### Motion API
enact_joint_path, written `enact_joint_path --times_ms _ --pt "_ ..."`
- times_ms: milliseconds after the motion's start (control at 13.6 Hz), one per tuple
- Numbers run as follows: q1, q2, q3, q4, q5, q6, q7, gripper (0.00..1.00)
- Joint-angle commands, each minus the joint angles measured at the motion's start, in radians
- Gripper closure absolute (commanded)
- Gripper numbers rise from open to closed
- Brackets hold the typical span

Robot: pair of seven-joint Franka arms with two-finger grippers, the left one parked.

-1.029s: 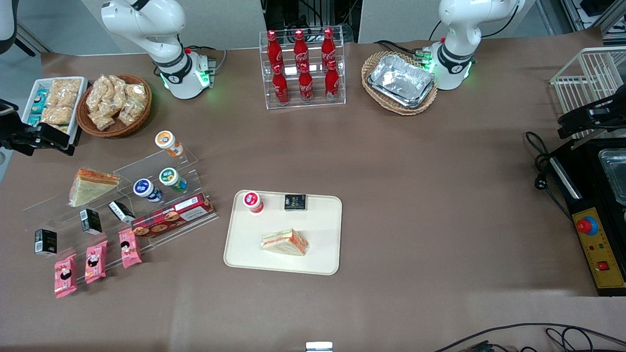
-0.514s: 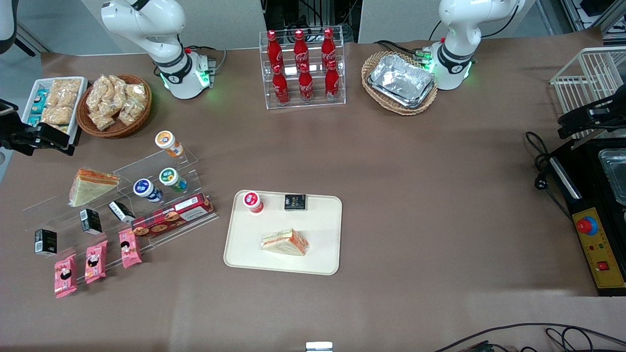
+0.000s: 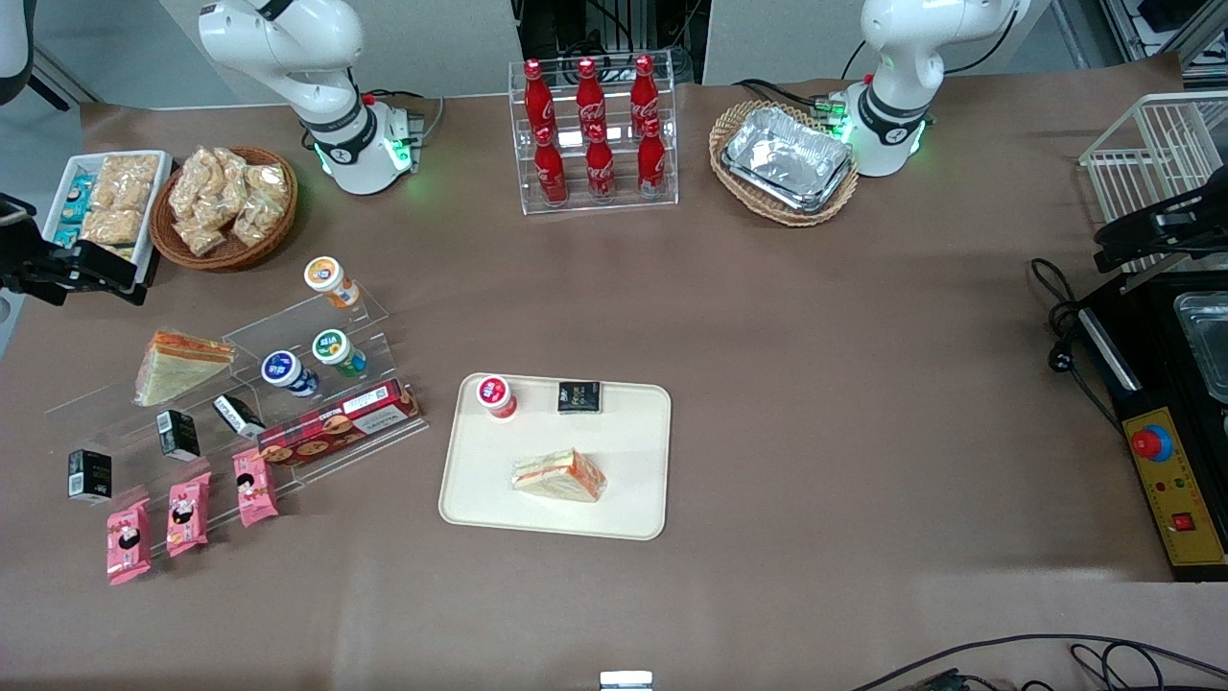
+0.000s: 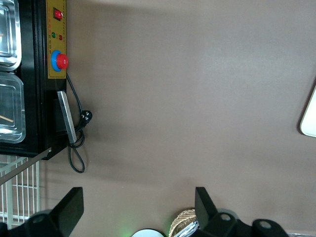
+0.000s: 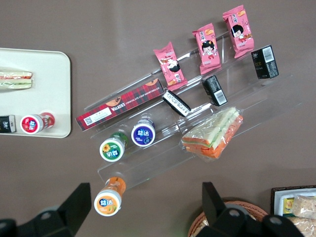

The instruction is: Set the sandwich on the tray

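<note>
Right wrist view shows the hand (image 5: 145, 191) with its fingers spread wide and nothing between them, hanging high over the clear display rack (image 5: 232, 106) toward the working arm's end of the counter (image 3: 815, 365). The sandwich (image 3: 559, 476) lies flat on the tray (image 3: 633, 432), nearer the front camera than the red-lidded bottle (image 3: 495, 394) and the small black packet (image 3: 578, 396) that share it. I judge the placing done, with the hand drawn clear. If another is wanted, the second sandwich (image 5: 212, 134) on the rack calls for a descent and a gentle pinch on its soft wrap. The red plaid box (image 5: 120, 105) reads "Walker's"; the red bottles (image 3: 591, 134) carry Coca-Cola script.
</note>
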Motion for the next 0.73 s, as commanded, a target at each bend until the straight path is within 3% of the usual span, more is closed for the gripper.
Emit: enact_joint_path --times_ms 0,661 --pt "-0.012 0.001 0.009 0.016 0.011 -0.007 0.012 0.00" --pt "-0.023 -0.012 0.007 0.016 0.011 -0.015 0.013 0.00"
